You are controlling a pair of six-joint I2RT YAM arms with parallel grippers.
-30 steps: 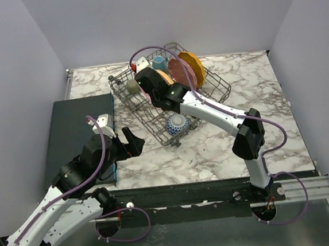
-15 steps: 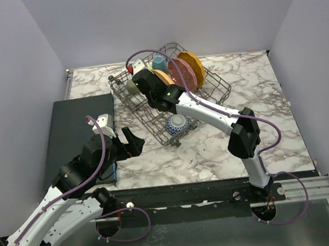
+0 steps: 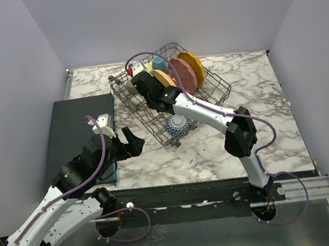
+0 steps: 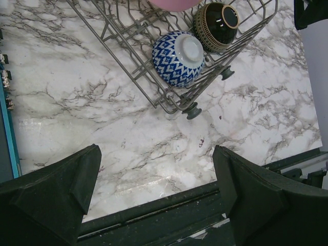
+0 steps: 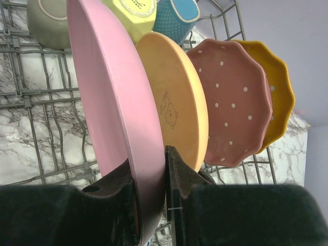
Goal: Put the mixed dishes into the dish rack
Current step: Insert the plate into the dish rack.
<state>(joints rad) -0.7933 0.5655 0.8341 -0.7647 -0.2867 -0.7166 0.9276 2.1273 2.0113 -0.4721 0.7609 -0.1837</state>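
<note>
My right gripper is shut on the rim of a pink plate, held on edge over the dish rack. Beside it stand a peach plate, a scalloped white-dotted plate and an orange plate. Yellow, blue and olive mugs sit behind them. A blue-patterned bowl and a dark brown bowl lie in the rack's near corner. My left gripper hangs open over bare marble, short of the rack.
A dark flat mat lies on the left of the marble table, under my left arm. The rack sits at an angle in the far middle. Grey walls close in the back and both sides.
My right arm has carried the pink plate a little toward the rack's far left, away from the peach plate. The left arm has not moved.
</note>
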